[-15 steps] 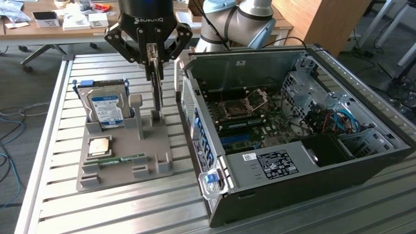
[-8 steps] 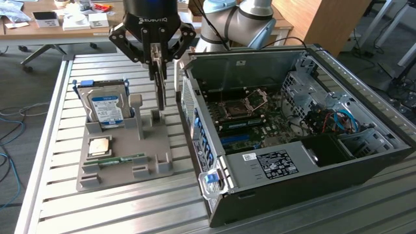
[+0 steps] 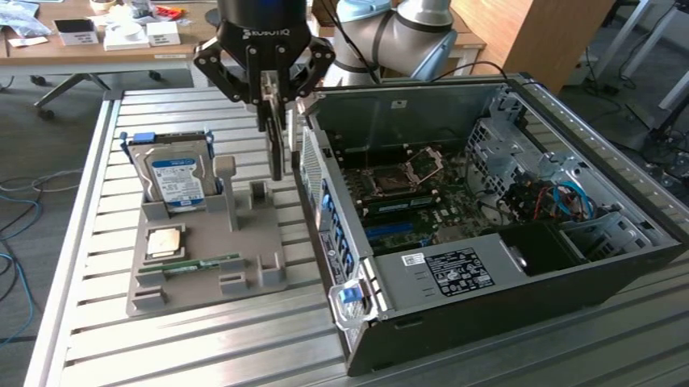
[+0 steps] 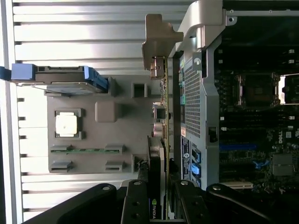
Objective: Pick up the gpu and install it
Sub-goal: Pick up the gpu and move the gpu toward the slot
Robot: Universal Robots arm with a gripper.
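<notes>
Table (image 3: pixel 86 322): ribbed aluminium slats, silvery, seen across the whole bench.
Hard drive (image 3: pixel 173 176): metal box, blue-white label, stood upright in a blue-edged carrier at the tray's rear corner, on the exterior view's left.
Tray (image 3: pixel 205 282): matte grey plastic, rectangular, moulded with blocky posts and slots.
CPU (image 3: pixel 164 240): square, pale metal lid, laid flat in a tray pocket.
RAM (image 3: pixel 202 264): narrow green stick, stood on its long edge in front of the CPU.
Gripper (image 3: pixel 274 101): black, jointed linkage. The jaws are drawn in and pinched on the gpu's two flat faces. In the wrist view the fingers (image 4: pixel 135 203) are seen on either side of the card.
gpu (image 3: pixel 277 149): thin flat dark board, seen edge-on, held off the tray between tray and case. The long axis is level. The bracket (image 4: pixel 158 39), silvery bent sheet metal, is at the end far from the gripper, pointed to the rear. The lower edge is near the tray's rear post, and contact there cannot be told.
Case (image 3: pixel 560 266): black steel tower laid on its side with the side panel off, on the exterior view's right. The perforated rear wall is just beside the gpu, and the motherboard inside is exposed.
</notes>
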